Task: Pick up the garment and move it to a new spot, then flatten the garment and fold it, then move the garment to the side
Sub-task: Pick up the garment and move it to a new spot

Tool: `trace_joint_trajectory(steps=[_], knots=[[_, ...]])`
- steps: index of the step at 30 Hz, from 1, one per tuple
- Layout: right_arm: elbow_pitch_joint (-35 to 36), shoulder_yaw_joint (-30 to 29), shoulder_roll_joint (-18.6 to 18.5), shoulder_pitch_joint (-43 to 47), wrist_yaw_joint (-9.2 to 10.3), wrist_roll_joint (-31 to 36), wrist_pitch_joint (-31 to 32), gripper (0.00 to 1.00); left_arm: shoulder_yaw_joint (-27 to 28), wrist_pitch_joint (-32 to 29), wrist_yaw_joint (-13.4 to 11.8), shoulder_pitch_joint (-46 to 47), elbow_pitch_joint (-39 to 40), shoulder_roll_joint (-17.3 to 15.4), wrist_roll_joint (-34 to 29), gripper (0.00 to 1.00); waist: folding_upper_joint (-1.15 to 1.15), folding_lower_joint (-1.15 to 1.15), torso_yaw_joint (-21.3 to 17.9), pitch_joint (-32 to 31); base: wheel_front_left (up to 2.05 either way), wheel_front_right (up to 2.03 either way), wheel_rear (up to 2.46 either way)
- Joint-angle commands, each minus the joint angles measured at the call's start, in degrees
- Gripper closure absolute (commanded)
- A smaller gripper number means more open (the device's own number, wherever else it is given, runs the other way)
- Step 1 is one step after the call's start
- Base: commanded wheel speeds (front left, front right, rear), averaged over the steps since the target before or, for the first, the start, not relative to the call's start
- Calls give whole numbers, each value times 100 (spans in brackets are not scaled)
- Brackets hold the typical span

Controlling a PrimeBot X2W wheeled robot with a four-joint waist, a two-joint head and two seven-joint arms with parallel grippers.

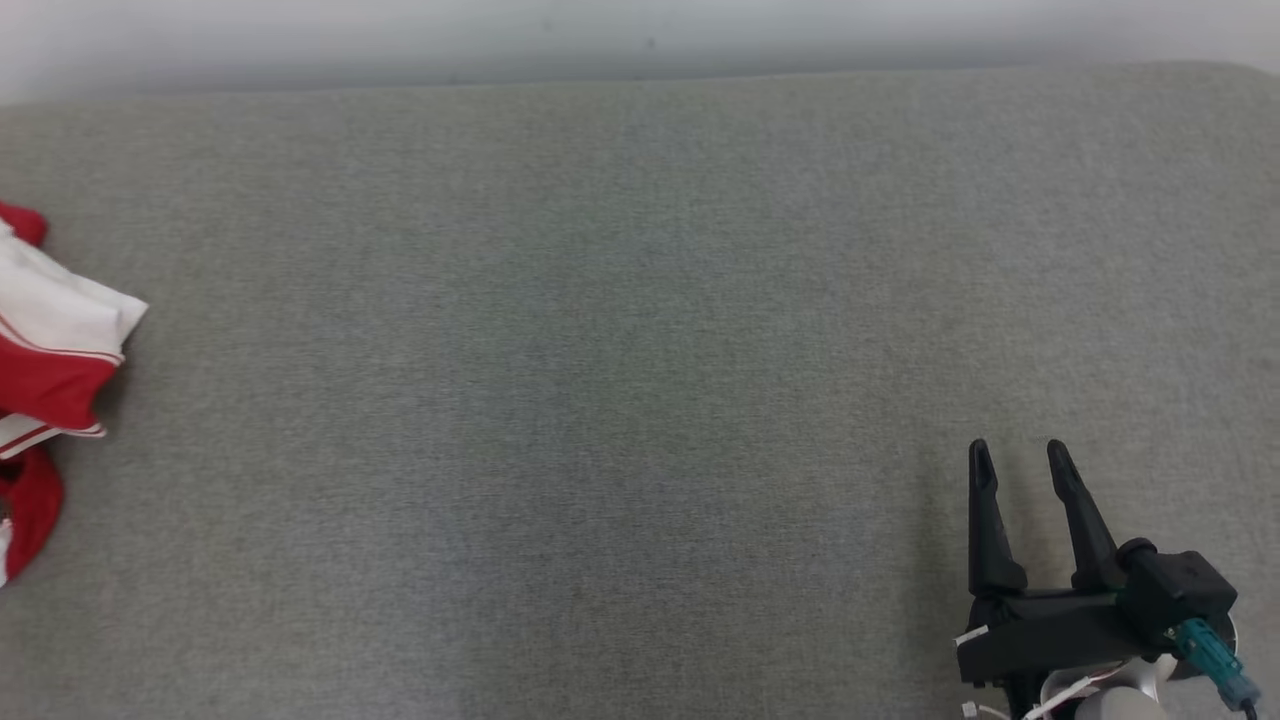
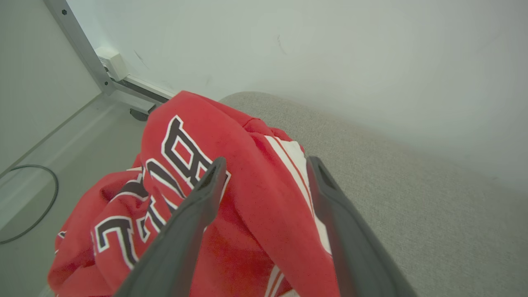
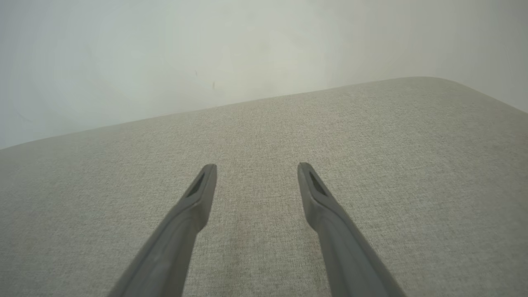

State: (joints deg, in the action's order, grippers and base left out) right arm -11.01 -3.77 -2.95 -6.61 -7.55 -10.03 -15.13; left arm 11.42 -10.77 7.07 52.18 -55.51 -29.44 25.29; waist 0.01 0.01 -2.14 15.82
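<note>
— Dark fingers of the left pincer [image 2: 266, 163] stood spread, straddling a raised fold of the garment [image 2: 251, 194] without nipping it. What could have failed?

— It might have closed on one thin layer, I judged, and the rest would have trailed. The lettered part seemed to overhang toward the floor [image 2: 82, 140], so a weak pinch could have let the bundle slide off.

— And the right pincer [image 1: 1018, 452]?

— Spread too, holding nothing, well apart from the garment.

— What of the surface [image 1: 640, 350]?

— Grey woven cloth, with the garment bunched at its left edge by a rounded corner. Behind the garment rose a pale wall [image 2: 330, 49]. Beside the garment stood a metal frame leg [image 2: 82, 45], and a dark cable [image 2: 55, 189] lay on the floor.
</note>
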Motion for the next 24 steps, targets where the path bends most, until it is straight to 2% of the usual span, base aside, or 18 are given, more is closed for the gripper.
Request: trace_joint_trajectory(steps=[1,8,12,13,15,20,24], knots=[[38,-10,11,-77,12,-13,-8,0,6,-49,-14,107,-74,-52,39,0,-1,-1,-243,205,0,0,0],[43,3,11,-147,12,-22,-7,0,-50,-878,-218,250,-703,-270,72,0,-1,-1,-428,269,0,0,0],[63,-16,11,-91,12,-18,-8,0,-48,-1044,-322,205,-914,-329,101,0,-1,-1,-461,277,0,0,0],[66,-19,12,-80,12,-13,-7,0,-57,-1060,-331,159,-960,-338,99,31,-1,-1,-461,277,0,0,0],[65,-40,11,-59,12,5,-8,0,-74,-915,-292,104,-967,-354,92,100,-1,-1,-446,267,0,0,0],[59,-86,10,-41,12,78,-7,0,-131,-441,-197,76,-899,-388,60,100,-1,-1,-301,168,0,0,0],[47,-122,8,22,12,111,-8,0,-218,199,-53,220,-662,-355,79,100,-1,-1,-132,7,0,0,0]])
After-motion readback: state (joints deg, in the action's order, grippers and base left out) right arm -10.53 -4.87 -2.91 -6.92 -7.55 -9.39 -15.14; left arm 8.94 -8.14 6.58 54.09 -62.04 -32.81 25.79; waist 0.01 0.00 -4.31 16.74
